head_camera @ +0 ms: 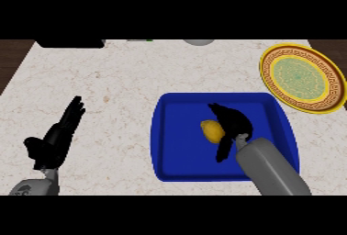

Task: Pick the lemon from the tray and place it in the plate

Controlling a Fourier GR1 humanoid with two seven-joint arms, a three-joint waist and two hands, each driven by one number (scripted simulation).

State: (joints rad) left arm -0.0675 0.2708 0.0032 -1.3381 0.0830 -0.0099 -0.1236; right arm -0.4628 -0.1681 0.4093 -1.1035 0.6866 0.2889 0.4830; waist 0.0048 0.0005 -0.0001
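Item: lemon [212,131], yellow, one piece, lying on the floor of the blue tray [180,147] a little left of the tray's middle; long axis runs roughly toward and away from the robot, so its broad flank faces right. Right hand [234,125]: inside the tray, directly to the right of the lemon and touching or all but touching it; fingers reach past the fruit's far end and the thumb shows below its near end, so the hand brackets the lemon from the right. The hand looks open, not clearly closed round the fruit. Left hand [55,139]: at rest on the marble counter [122,78] well to the left of the tray, fingers straight and pointing up, holding nothing; clearly the farther hand. Destination: yellow-rimmed plate [270,54], patterned green centre, beyond the tray's far right corner. Judgement: the grasp falls to the right hand, closing leftward across the lemon's short width, then carrying it up and right
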